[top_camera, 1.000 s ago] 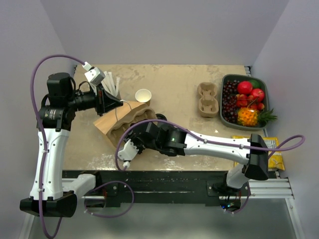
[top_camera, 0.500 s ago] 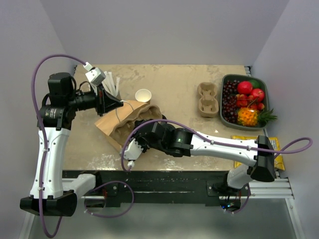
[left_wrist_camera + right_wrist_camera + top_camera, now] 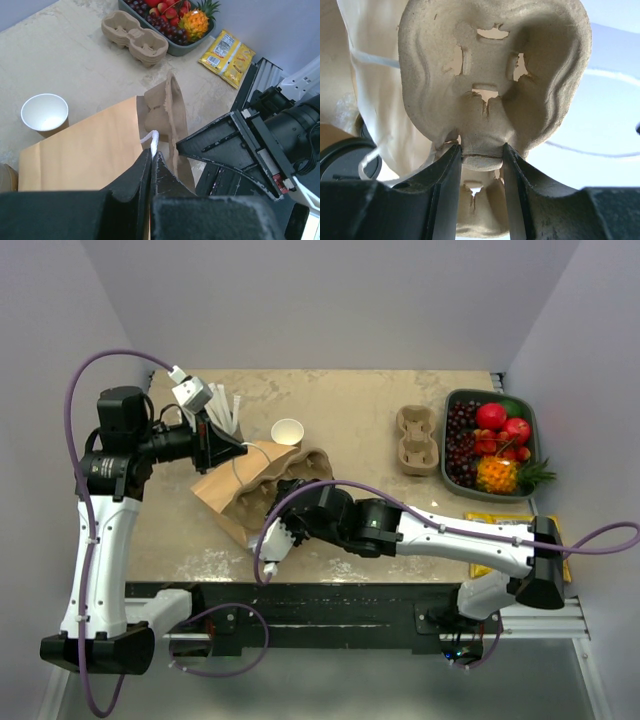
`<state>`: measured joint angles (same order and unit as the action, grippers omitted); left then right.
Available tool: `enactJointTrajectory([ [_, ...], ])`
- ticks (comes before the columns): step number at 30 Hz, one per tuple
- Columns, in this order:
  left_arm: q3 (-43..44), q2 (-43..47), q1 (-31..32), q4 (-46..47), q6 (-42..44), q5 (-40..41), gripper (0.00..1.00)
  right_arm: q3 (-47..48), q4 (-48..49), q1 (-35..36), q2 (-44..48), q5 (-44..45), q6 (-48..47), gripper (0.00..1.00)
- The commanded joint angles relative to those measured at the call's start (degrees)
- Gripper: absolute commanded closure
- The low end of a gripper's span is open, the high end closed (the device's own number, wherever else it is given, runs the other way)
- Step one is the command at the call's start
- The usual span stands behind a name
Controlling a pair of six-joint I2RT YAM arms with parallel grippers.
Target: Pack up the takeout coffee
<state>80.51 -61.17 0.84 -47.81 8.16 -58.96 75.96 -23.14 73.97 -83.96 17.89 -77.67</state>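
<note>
Two arms work at a paper bag (image 3: 80, 145) standing upright.
Left gripper (image 3: 151, 156) pinches shut on the bag's white string (image 3: 152, 136); right gripper (image 3: 481, 150) clamps a pulp carrier (image 3: 435, 75) by its middle bridge — it could tear or twist free; the takeout coffee (image 3: 342, 159) shows only its black lid at the carrier's 8 o'clock — near enough to topple; open tabletop (image 3: 350, 410) lies toward 12.

You have a paper bag (image 3: 215, 485) standing upright at the left of the table (image 3: 350, 400), with a pulp carrier (image 3: 167, 107) held up at its mouth. Just beyond the bag stand a lidless cup (image 3: 287, 431) and some straws (image 3: 225, 410). At the far right, a second carrier (image 3: 417, 440) lies beside a fruit tray (image 3: 446, 455), with yellow packets (image 3: 226, 56) nearer you.
</note>
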Motion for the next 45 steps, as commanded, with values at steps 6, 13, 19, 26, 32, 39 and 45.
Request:
enactJointTrajectory([
  [6,1.0,0.3,0.1,0.7,-0.9,-1.2,1.00,-1.1,1.0,0.3,1.7,-0.4,-1.3,1.00],
  [13,0.9,1.0,0.1,0.3,-1.4,-1.2,1.00,0.3,0.9,0.5,-2.8,1.9,-2.9,1.00],
  [19,0.7,1.1,0.1,3.1,-4.9,-2.2,1.00,0.7,1.4,1.0,-4.1,4.7,-4.8,1.00],
  [26,-1.8,1.6,0.1,7.4,-9.5,-0.5,1.00,0.7,3.0,2.7,-3.1,5.3,-7.4,1.00],
  [32,-3.6,2.1,0.1,12.7,-13.9,-0.2,1.00,0.4,2.0,5.0,-1.6,4.0,-5.8,1.00],
  [39,-5.2,3.2,0.1,14.5,-16.3,-2.9,1.00,0.9,2.1,6.4,-1.5,2.5,-3.6,1.00],
  [45,-6.3,4.6,0.1,15.6,-17.0,-6.5,1.00,4.0,2.6,6.4,-2.4,-1.6,1.1,1.00],
])
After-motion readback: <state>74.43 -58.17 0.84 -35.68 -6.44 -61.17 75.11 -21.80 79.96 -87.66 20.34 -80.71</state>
